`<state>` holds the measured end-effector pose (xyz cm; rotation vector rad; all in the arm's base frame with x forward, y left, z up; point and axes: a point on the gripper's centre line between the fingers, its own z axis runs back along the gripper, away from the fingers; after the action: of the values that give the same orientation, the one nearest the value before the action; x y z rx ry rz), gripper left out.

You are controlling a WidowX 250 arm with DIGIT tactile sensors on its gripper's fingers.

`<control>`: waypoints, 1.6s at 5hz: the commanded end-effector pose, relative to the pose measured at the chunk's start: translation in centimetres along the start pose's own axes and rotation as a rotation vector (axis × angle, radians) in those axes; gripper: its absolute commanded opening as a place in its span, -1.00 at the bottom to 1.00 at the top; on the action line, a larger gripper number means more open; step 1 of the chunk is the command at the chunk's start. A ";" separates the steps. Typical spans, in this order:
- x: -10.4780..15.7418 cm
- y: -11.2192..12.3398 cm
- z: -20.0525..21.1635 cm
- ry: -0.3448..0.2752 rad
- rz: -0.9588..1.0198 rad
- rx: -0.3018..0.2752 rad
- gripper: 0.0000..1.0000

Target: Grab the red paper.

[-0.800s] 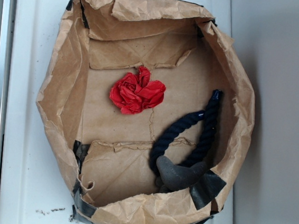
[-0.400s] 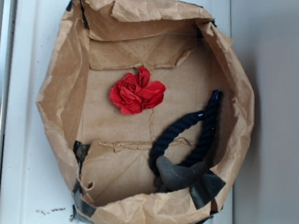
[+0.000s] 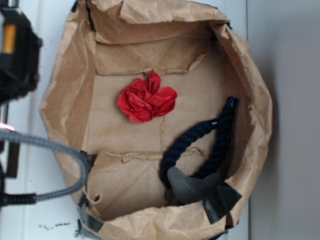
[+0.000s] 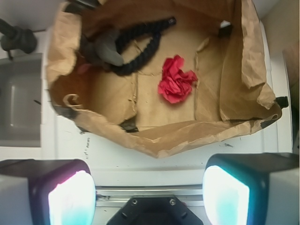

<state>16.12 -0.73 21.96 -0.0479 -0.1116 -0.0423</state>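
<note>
Paper bag (image 3: 66, 88), brown and spread wide on the white table (image 3: 22, 197), holds two things: the red paper (image 3: 146, 100) lying crumpled mid-floor, and a dark navy rope loop (image 3: 199, 152) apart from it near one wall. Outside the bag's rim, the claw (image 4: 149, 194) hangs spread wide, gripping nothing.

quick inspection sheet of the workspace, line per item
surface: white table, a few dark specks near its front edge
job's things: red paper, crumpled, lying on the floor of the open brown paper bag, untouched
clutter: dark navy rope loop in the bag, apart from the paper
grippers: gripper open, outside the bag, holding nothing
cables: grey braided cable crossing the bag's edge
surroundings: grey wall beside the table
</note>
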 end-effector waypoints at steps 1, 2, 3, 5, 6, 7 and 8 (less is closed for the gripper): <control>0.6 0.2 0.9 -0.033 0.013 0.001 1.00; 5.1 -0.1 -2.6 -0.056 -0.119 0.034 1.00; 8.8 0.7 -5.9 -0.043 -0.153 0.049 1.00; 10.7 1.2 -8.5 -0.030 -0.202 0.057 1.00; 10.7 1.2 -8.5 -0.030 -0.202 0.057 1.00; 12.3 1.4 -13.4 0.008 -0.206 0.156 1.00; 12.9 1.7 -16.6 -0.022 -0.189 0.053 1.00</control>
<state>30.23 -0.69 5.65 0.0072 -0.0951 -0.2450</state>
